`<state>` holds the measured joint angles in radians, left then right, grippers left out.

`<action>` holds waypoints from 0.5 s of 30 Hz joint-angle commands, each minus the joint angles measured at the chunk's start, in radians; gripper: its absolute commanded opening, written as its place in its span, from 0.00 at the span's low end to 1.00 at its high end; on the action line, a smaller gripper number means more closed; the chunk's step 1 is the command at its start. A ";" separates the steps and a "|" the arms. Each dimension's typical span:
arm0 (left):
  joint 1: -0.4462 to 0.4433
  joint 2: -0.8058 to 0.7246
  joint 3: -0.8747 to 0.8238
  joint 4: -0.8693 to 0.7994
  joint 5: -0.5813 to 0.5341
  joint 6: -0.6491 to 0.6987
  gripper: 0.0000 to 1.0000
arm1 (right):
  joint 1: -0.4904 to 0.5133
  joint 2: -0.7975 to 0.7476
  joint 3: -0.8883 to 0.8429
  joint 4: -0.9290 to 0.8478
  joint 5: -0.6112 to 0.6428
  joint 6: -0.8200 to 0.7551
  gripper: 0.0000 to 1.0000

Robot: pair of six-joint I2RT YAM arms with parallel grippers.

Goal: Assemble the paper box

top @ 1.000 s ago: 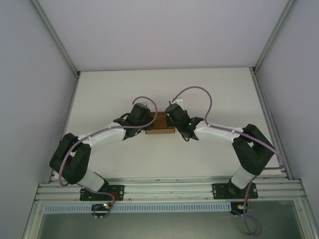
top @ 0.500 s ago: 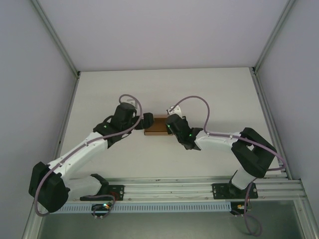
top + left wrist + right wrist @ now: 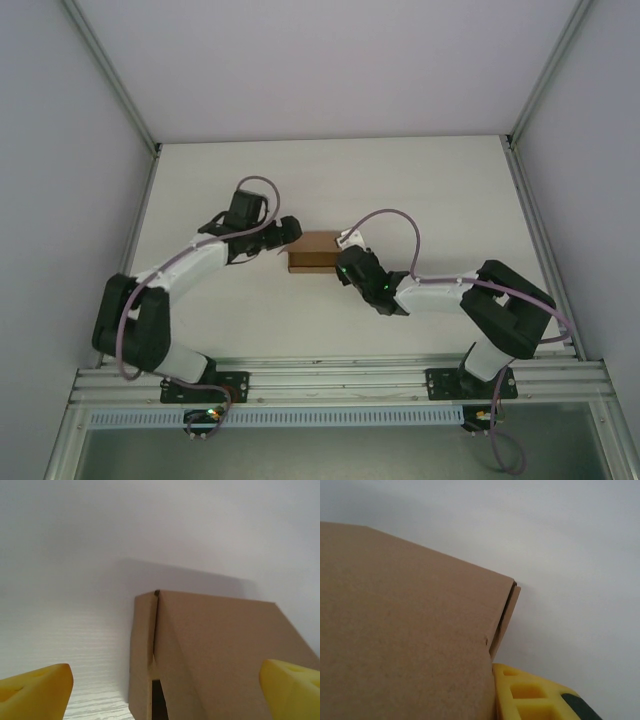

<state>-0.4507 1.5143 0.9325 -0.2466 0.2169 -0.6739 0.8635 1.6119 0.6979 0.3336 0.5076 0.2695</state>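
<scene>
Lying flat near the middle of the white surface (image 3: 420, 180), the paper box (image 3: 312, 248) sits between the two grippers in the top view, its long side running left to right. The left gripper (image 3: 287, 231) is just beside the box's left end, toward the far corner. The right gripper (image 3: 345, 264) is at the box's right end, on the near side.

From the left wrist, the left gripper (image 3: 162, 692) stands wide open. Its yellow fingertips (image 3: 32, 692) sit at the two bottom corners of the view, with the paper box (image 3: 220, 650) ahead of them and nothing clasped. A narrow side flap runs along the box's left edge, a thin seam parts it from the broad top panel, and a small dark gap shows low down.

From the right wrist, the brown paper box (image 3: 405, 630) takes up the left of the view, with a thin second layer of cardboard peeking out at its upper right corner. One yellow finger (image 3: 525, 695) of the right gripper lies right against the box's lower right edge. The other finger is hidden, so I cannot tell whether this gripper is closed on the box or merely resting beside it.
</scene>
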 commanded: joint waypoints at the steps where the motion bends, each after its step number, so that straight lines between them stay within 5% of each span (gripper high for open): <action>1: 0.007 0.048 -0.005 0.077 0.103 -0.022 0.93 | 0.015 -0.029 -0.019 -0.056 -0.013 0.045 0.19; 9: 0.028 0.188 -0.040 0.191 0.181 -0.036 0.60 | 0.024 -0.184 -0.063 -0.260 -0.106 0.117 0.43; 15: 0.060 0.239 -0.103 0.283 0.235 -0.044 0.48 | 0.016 -0.363 -0.147 -0.297 -0.170 0.134 0.76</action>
<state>-0.4137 1.7172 0.8749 -0.0006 0.4171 -0.7124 0.8814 1.3003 0.5663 0.0837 0.3859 0.3866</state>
